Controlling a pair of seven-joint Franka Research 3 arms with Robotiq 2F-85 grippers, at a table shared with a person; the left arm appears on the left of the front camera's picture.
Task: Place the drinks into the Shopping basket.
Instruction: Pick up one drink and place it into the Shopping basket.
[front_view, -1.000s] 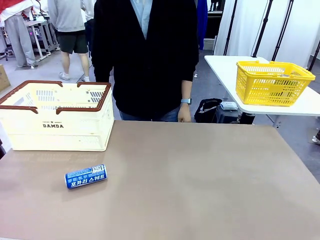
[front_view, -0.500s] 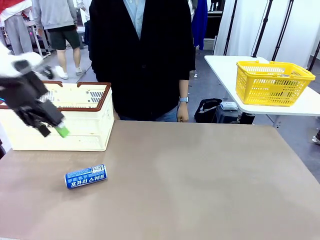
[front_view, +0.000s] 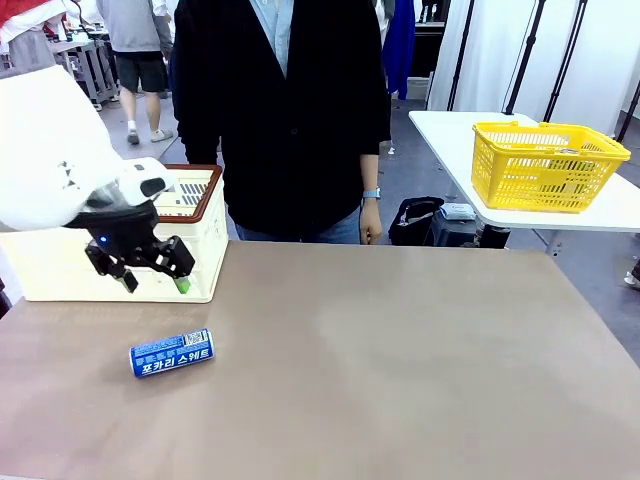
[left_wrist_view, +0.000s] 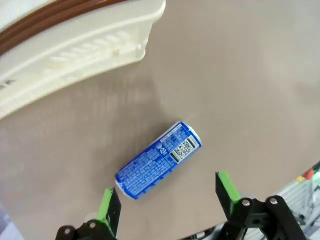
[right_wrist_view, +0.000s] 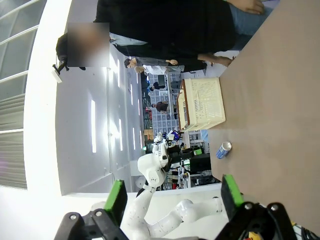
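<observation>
**Front view.** Your left gripper (front_view: 155, 283) hangs over the left side of the table (front_view: 420, 360). Its jaws are spread wide and hold nothing. Its green pads (front_view: 183, 285) point down. The can (front_view: 172, 353), blue with white lettering, lies on its side on the table at about 6 o'clock of the gripper, apart from it. The basket (front_view: 40, 280) stands at 10 o'clock of the table, just behind the gripper, and the white arm (front_view: 45, 150) covers part of its rim. A person (front_view: 290, 100) stands at 12 o'clock with one hand (front_view: 371, 232) at the far edge. A yellow basket (front_view: 545, 165) sits on a side table (front_view: 450, 130) at 2 o'clock.

**Left wrist view.** You look down past the two pads at the can (left_wrist_view: 158, 159). It lies slantwise above the gap between them, untouched. The basket (left_wrist_view: 75, 45) shows a corner at 11 o'clock.

**Right wrist view.** Your right gripper (right_wrist_view: 172, 181) is likewise wide open and empty. The can (right_wrist_view: 223, 150) and the basket (right_wrist_view: 202, 105) show far off, well apart from it.
</observation>
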